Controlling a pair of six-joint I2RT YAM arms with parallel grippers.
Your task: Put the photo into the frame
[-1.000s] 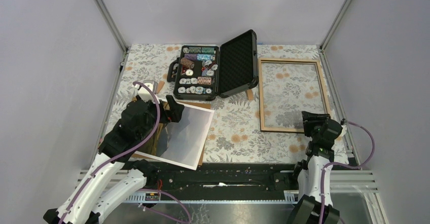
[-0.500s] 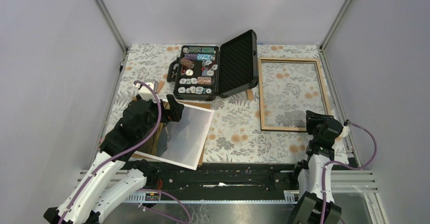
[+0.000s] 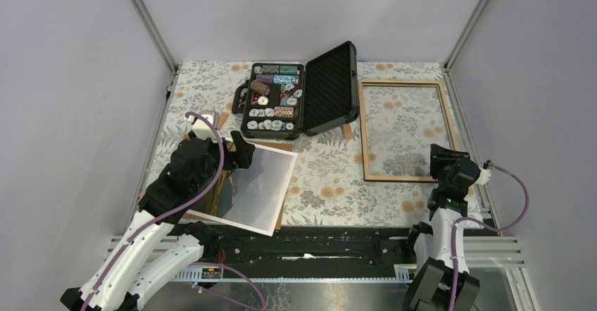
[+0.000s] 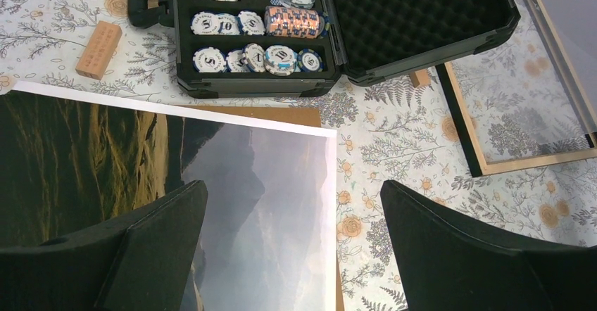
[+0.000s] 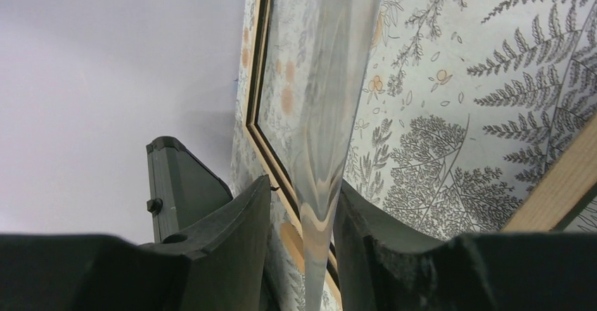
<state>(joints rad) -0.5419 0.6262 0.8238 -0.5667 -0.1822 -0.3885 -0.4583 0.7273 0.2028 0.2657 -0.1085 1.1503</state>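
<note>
The photo [image 4: 267,205] lies at the left on a board [image 4: 281,116], under the wide-open, empty left gripper [image 4: 292,205]; the frame [image 3: 362,128] lies well apart, rightward; a clear pane [image 5: 331,79] stands between the part-closed right gripper [image 5: 303,198] jaws, a pinch not discernible; a square hold should be confirmed first.

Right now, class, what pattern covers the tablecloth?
The tablecloth shows grey ferns and orange flowers on white, clearest in the left wrist view.

Floral table [image 3: 331,184] bears frame [image 3: 401,83], chip case [image 3: 329,89]
</note>
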